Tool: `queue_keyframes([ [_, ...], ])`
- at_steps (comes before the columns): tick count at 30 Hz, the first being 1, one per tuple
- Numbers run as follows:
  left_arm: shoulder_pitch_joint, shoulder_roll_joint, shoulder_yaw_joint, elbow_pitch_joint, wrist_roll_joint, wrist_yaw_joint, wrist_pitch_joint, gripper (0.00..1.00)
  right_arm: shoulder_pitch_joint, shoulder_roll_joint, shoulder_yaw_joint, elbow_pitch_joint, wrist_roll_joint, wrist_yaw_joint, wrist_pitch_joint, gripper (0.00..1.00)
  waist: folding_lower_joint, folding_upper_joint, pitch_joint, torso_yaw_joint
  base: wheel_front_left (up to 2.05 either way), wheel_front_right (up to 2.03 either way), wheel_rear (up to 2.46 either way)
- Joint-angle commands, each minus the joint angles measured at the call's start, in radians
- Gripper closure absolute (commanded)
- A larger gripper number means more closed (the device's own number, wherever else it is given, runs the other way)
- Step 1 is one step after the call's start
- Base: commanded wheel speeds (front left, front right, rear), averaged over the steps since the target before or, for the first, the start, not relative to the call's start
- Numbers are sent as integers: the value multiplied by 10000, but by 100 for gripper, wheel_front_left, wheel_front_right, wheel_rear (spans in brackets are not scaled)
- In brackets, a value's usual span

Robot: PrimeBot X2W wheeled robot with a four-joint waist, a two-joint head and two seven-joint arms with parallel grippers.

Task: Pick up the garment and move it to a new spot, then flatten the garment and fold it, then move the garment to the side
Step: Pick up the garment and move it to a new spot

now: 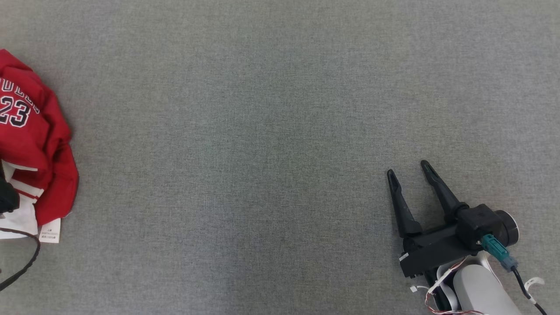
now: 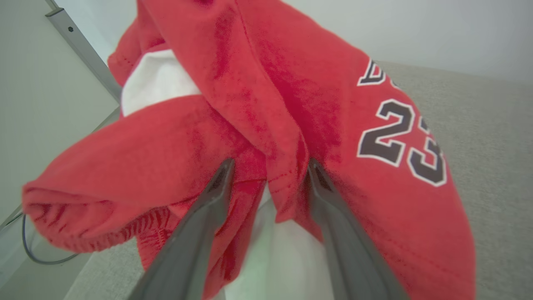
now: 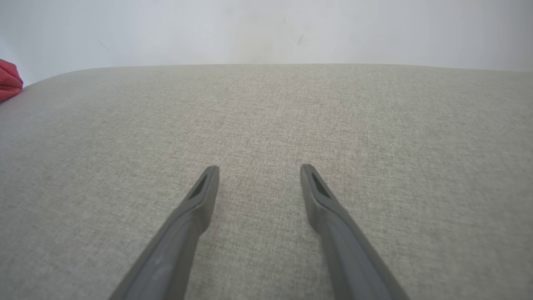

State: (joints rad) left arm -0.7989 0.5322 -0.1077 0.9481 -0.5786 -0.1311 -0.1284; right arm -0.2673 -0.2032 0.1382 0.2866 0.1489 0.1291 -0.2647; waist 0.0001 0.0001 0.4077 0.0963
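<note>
The garment [image 1: 35,144] is a crumpled red jersey with white trim and a dark "23". It lies bunched at the far left edge of the grey table in the head view. In the left wrist view the garment [image 2: 291,83] looms close, and my left gripper [image 2: 270,166] is open with its two fingers pushed into the cloth, a red fold hanging between them. My right gripper [image 1: 407,168] is open over bare table at the lower right, far from the jersey. Between its spread fingers my right gripper [image 3: 259,168] holds nothing, and a corner of the garment [image 3: 8,79] shows far left.
The grey fabric-covered table [image 1: 262,131] stretches wide between the jersey and the right arm. A black cable [image 1: 26,262] loops at the lower left. A metal rail [image 2: 79,41] and pale wall stand behind the jersey.
</note>
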Motion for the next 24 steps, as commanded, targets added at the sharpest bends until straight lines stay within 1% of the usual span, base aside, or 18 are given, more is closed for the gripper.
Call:
queue_keyframes([
  [1, -108, 10, -94, 46, -122, 18, -97, 100, 9, 44, 1, 175, 56, 29, 7, 0, -1, -1, -22, -28, 0, 0, 0],
  [5, -253, 240, -576, 7, -81, 20, -574, 100, 35, 183, 30, 199, 11, 29, 5, 0, -1, -1, -270, -70, 0, 0, 0],
  [10, -671, 624, -1215, -379, 177, 19, -1052, 100, 251, 353, -23, 386, 90, 29, 1, 0, -1, -1, -809, -98, 0, 0, 0],
  [14, -1127, 871, -1858, -1268, 747, 18, -1298, 100, 441, 573, -66, 532, 118, 29, 2, 0, -1, -1, -1309, -159, 0, 0, 0],
  [19, -1455, 691, -2426, -2436, 1157, 17, -1360, 100, 695, 849, -39, 708, 216, 29, 2, 0, -1, -1, -1949, -382, 0, 0, 0],
  [24, -1291, 53, -3000, -3586, 957, 17, -1371, 100, 933, 1072, -79, 769, 308, 30, 1, 0, -1, -1, -2391, -787, 0, 0, 0],
])
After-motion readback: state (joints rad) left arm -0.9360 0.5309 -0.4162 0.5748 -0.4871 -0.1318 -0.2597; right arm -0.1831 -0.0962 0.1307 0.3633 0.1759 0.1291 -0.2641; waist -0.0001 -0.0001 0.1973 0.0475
